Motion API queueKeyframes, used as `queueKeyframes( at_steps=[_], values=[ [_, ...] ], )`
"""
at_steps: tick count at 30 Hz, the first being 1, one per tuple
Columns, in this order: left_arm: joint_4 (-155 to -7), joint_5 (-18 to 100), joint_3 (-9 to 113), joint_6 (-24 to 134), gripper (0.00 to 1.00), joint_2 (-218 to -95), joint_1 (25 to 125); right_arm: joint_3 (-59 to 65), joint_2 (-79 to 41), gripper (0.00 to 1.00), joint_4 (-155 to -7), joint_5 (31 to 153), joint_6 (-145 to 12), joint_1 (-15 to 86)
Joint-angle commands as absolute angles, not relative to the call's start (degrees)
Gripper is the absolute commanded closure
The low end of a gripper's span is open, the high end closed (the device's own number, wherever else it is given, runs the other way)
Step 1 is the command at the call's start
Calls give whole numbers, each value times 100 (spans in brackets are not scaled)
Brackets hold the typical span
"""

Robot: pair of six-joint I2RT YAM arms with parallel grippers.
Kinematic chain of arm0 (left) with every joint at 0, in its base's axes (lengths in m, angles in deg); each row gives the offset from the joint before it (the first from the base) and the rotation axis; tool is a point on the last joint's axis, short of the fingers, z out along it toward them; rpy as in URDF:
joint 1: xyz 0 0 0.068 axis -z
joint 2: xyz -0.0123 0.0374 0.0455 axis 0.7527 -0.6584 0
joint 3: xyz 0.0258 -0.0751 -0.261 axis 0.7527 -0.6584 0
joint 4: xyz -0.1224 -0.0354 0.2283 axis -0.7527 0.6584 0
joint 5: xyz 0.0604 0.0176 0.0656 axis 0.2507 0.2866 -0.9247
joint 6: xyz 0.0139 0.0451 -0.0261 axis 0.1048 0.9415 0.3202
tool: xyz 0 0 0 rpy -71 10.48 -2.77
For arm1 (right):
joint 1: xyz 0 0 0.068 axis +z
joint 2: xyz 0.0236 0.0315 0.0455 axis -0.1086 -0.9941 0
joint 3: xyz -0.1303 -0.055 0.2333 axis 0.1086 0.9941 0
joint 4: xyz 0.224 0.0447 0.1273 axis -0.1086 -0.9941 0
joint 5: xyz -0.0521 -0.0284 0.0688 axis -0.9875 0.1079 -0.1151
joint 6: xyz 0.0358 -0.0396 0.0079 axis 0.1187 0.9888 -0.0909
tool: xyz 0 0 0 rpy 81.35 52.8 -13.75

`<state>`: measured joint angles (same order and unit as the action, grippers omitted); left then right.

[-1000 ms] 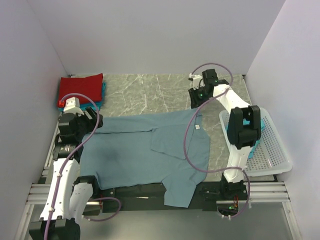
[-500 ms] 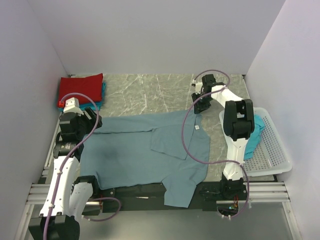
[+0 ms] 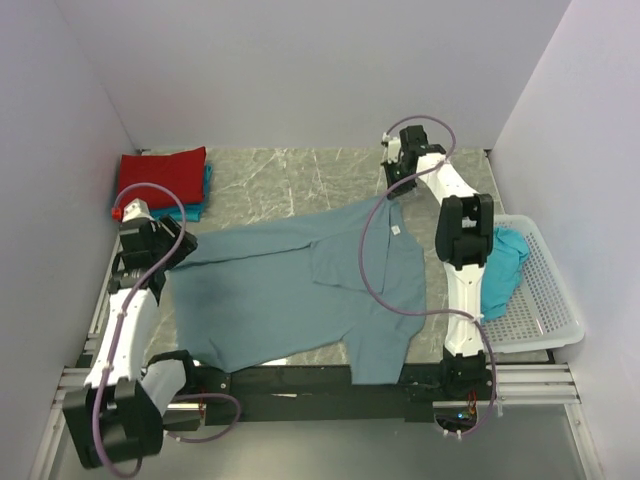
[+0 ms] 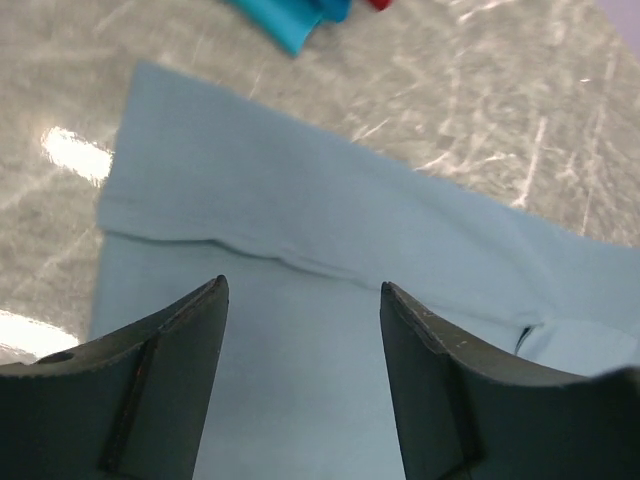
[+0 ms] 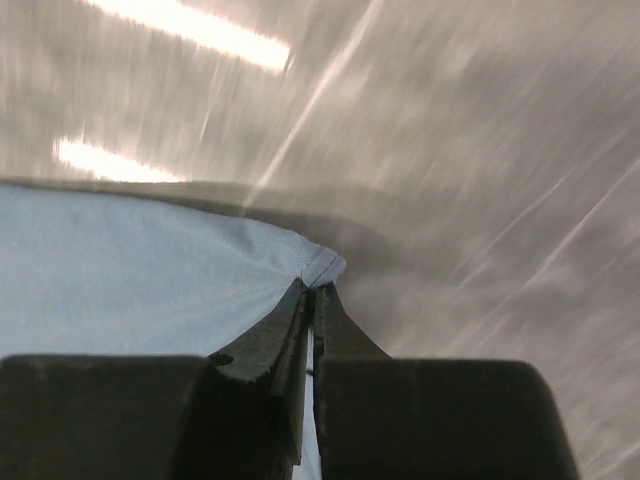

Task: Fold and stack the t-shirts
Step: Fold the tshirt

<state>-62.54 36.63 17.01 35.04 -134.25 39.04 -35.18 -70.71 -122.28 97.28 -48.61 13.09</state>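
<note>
A slate-blue t-shirt lies spread across the table, its white neck label near the right. My right gripper is shut on a hemmed corner of this shirt at the far right and holds it stretched. My left gripper is open just above the shirt's left edge, with the cloth below the jaws and not pinched. A folded red t-shirt lies on a folded turquoise one at the far left corner. Another turquoise shirt lies crumpled in the basket.
A white perforated plastic basket stands at the right edge of the table. White walls close in the left, back and right sides. The grey marble tabletop shows behind the shirt. A black rail runs along the near edge.
My right gripper has moved farther back with the shirt corner, and the shirt has slid away from the near edge. My left gripper has moved lower.
</note>
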Motion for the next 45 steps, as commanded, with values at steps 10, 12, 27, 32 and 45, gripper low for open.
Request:
queueKeyframes(
  at_steps=[10,12,27,32,45],
  values=[
    [-7022,5223,2843,3472,53,-15679,3625,-5820,-8029,88,-11075,8273,-5175,1380],
    [-7092,5393,2965,3648,58,-16046,3651,-5794,-7906,72,-10977,8273,-5201,1380],
    [-6416,4814,3125,4045,80,-17270,4108,-3316,-5788,61,-10801,9300,-5113,1415],
    [-6205,4585,3019,3983,80,-17341,4161,-2552,-4964,59,-10907,9854,-5079,1415],
    [-6204,5154,2834,4053,80,-16244,4179,-706,-2774,58,-11617,11873,-3868,1582]
  ],
)
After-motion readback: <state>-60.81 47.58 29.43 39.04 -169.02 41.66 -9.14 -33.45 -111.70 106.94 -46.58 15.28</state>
